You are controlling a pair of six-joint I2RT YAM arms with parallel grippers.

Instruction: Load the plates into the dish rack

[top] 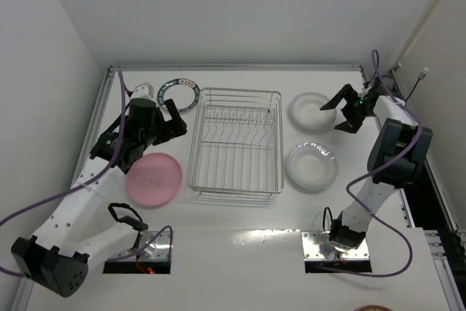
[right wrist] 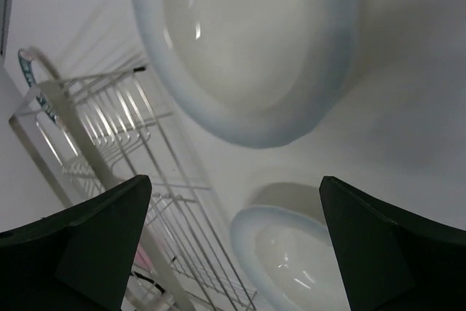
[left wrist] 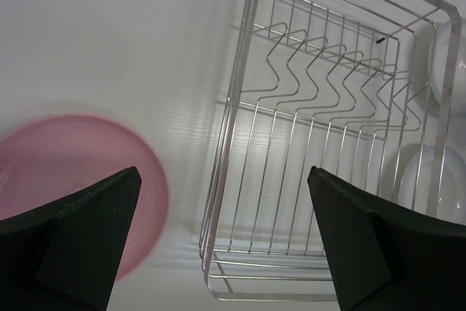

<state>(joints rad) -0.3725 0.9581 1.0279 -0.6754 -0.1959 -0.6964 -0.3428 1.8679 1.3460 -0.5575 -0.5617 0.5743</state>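
**Top external view: rack unloaded, four plates flat, both grippers released**

I read the white table as laid out to give each arm its own share of the work. The rectangular silver wire dish rack sits in the middle, between the two arms, I judge so that either can reach its row of upright tines. No plate stands in it yet.

On the left arm's side lie the plain pink round plate, just beside the rack's near left corner, and the white plate with the dark blue patterned rim, near its far left corner. On the right arm's side lie the white plate with the ribbed rim and, behind it, the plain white plate, both just beside the rack. All four lie flat, so I expect each needs a pinch on the rim and a tilt onto its edge.

The left gripper hangs between the pink and blue-rimmed plates, jaws spread wide, gripping nothing. The right gripper hovers by the plain white plate's right edge, equally spread and empty, which suits straddling a rim.
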